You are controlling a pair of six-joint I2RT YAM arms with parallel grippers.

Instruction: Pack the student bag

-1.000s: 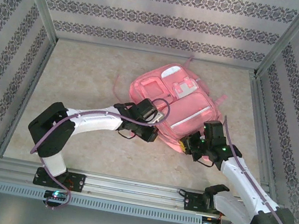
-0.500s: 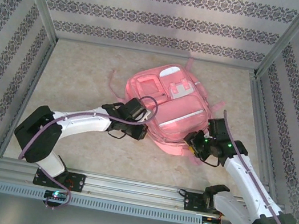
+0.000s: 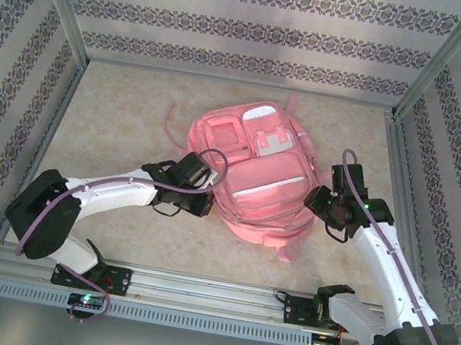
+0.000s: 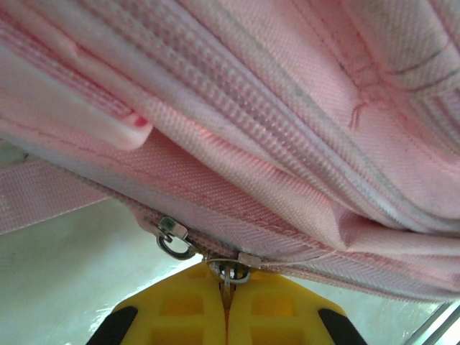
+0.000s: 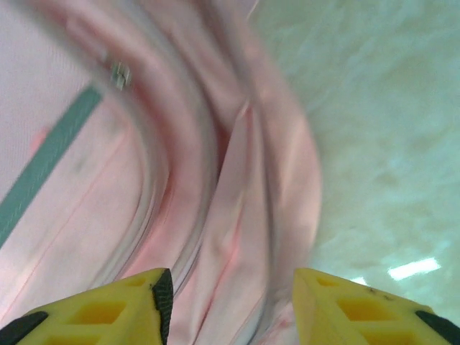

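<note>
The student bag (image 3: 257,173) is a pink backpack lying flat in the middle of the table, pockets and pale strip facing up. My left gripper (image 3: 208,197) sits at its lower left edge. In the left wrist view my left gripper (image 4: 228,287) is shut on a metal zipper pull (image 4: 228,273) under the bag's seam (image 4: 287,108), with a second slider ring (image 4: 172,239) just left of it. My right gripper (image 3: 315,202) is at the bag's right side. Its yellow fingers (image 5: 154,295) stand wide apart around my right gripper's gap (image 5: 230,287), with blurred pink side fabric (image 5: 237,201) beyond and nothing clamped.
A loose pink strap (image 3: 172,120) trails off the bag's upper left and another strap end (image 3: 289,252) sticks out below it. Patterned walls and metal posts (image 3: 417,89) box in the table. An aluminium rail (image 3: 208,298) runs along the near edge. Bare tabletop (image 3: 107,115) lies to the left.
The bag has slid and turned to the left, drawn along with my left gripper. My right gripper has opened, let go of the bag's lower right edge, and moved up along its right side.
</note>
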